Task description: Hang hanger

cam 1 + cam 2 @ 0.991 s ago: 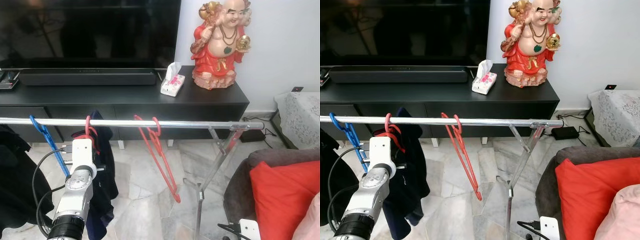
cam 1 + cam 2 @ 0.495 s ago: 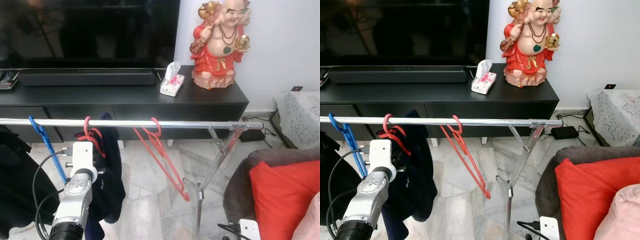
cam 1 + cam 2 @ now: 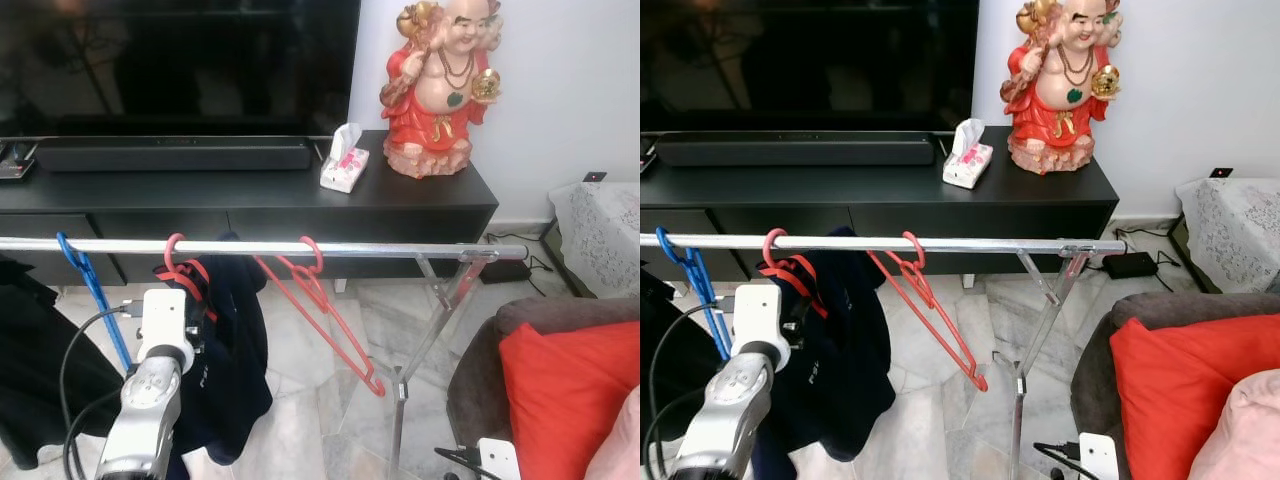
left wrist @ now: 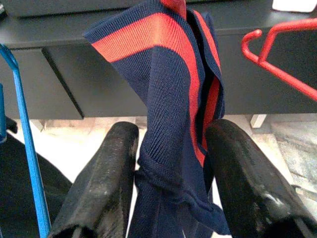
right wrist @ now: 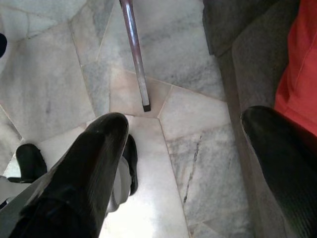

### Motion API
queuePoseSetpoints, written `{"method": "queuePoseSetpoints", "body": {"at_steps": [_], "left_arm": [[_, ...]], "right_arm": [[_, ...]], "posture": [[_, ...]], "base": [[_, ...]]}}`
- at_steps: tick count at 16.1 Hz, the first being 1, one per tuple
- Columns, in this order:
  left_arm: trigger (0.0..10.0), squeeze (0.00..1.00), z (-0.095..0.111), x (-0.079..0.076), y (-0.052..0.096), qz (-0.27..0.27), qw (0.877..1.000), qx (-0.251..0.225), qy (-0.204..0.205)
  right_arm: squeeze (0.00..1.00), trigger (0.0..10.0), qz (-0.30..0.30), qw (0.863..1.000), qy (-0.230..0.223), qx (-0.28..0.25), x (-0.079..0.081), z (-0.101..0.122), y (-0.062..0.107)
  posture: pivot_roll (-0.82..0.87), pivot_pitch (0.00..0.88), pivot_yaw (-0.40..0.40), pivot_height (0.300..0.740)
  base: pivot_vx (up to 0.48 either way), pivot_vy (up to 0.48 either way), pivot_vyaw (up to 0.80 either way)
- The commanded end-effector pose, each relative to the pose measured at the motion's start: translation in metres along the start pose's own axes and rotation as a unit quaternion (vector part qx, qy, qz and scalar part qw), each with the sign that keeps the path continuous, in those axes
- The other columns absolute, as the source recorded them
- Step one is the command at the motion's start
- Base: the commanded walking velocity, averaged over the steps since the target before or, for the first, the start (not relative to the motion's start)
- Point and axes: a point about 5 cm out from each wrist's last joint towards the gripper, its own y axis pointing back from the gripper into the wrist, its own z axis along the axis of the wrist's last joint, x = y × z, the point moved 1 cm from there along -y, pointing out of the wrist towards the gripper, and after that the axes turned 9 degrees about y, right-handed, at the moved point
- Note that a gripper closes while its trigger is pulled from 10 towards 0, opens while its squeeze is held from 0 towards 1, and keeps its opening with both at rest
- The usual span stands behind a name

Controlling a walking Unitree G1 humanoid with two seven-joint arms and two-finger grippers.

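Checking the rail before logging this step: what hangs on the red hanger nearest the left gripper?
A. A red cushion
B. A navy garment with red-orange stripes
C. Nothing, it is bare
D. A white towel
B: the left wrist view shows the navy garment with red-orange stripes between the left gripper's fingers, hanging from the red hanger on the metal rail.

Three hangers [image 3: 320, 305] hang on the rail [image 3: 400, 248], with the cabinet [image 3: 300, 205] behind it.
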Motion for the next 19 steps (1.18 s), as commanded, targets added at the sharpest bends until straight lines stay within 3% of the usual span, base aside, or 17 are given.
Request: {"method": "queuePoseSetpoints", "body": {"at_steps": [1, 8, 14, 15, 16, 19], "left_arm": [[10.0, 1.00, 0.006, -0.002, 0.006, -0.014, 1.000, -0.019, -0.002], [10.0, 1.00, 0.014, 0.003, 0.035, -0.027, 0.997, -0.065, -0.016], [10.0, 1.00, 0.019, -0.011, 0.054, -0.053, 0.990, -0.114, -0.056], [10.0, 0.95, 0.018, -0.009, 0.057, -0.044, 0.991, -0.116, -0.055], [10.0, 0.00, 0.019, -0.006, 0.056, -0.039, 0.990, -0.121, -0.059], [10.0, 0.00, 0.020, -0.003, 0.053, -0.031, 0.990, -0.125, -0.057]], "right_arm": [[0.00, 10.0, -0.004, 1.000, -0.003, 0.001, -0.002, -0.001, 0.000], [0.00, 10.0, -0.005, 1.000, 0.000, 0.002, -0.003, -0.002, 0.001], [0.00, 10.0, -0.004, 1.000, 0.001, 0.003, -0.002, -0.003, 0.001], [0.00, 10.0, -0.004, 1.000, 0.000, 0.004, -0.002, -0.004, 0.001], [0.00, 10.0, -0.003, 1.000, 0.003, 0.005, -0.002, -0.004, 0.001], [0.00, 10.0, -0.004, 1.000, 0.005, 0.005, -0.003, -0.004, 0.001]], "posture": [[-0.12, 0.000, -0.036, 0.740], [-0.11, 0.000, -0.035, 0.740], [-0.11, 0.000, -0.029, 0.740], [-0.11, 0.000, -0.030, 0.740], [-0.10, 0.000, -0.031, 0.740], [-0.11, 0.000, -0.029, 0.740]], "base": [[0.000, 0.000, 0.00], [0.000, 0.000, 0.00], [0.000, 0.000, 0.00], [0.000, 0.000, 0.00], [0.000, 0.000, 0.00], [0.000, 0.000, 0.00]]}}
